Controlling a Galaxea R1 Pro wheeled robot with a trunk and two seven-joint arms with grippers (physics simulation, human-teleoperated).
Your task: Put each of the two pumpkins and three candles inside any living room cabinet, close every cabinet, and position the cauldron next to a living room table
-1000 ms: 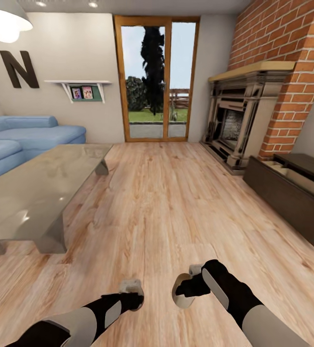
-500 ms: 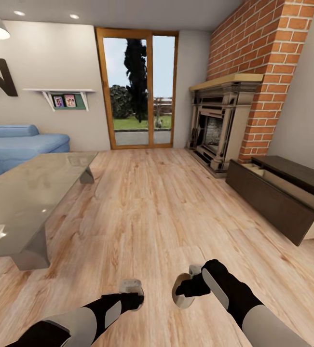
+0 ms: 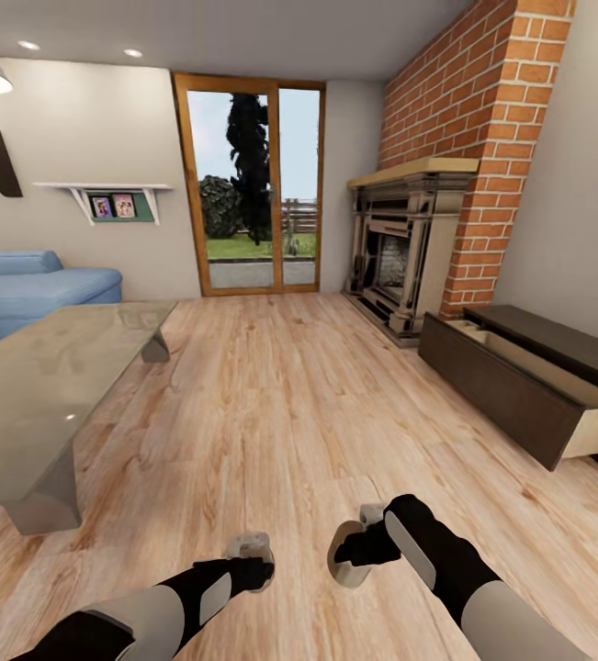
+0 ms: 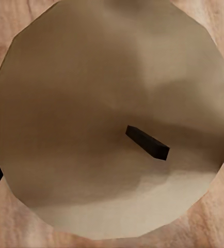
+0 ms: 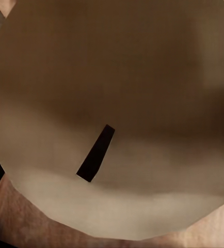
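The head view has swung right, bringing the cabinet's point(image 3: 510, 395) open drawer point(image 3: 556, 390) into fuller view (a ready drop spot); each tool, left point(image 3: 248, 551) and right point(image 3: 352, 554), grips a candle point(image 4: 112, 119).

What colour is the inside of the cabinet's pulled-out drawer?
Pale beige inside the long dark brown wooden cabinet's open drawer; head view shows it best.

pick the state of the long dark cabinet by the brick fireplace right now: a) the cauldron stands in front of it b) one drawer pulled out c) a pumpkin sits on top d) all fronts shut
b: in the head view the dark brown cabinet has one drawer pulled out toward the plank floor, its pale inner walls and open top showing.
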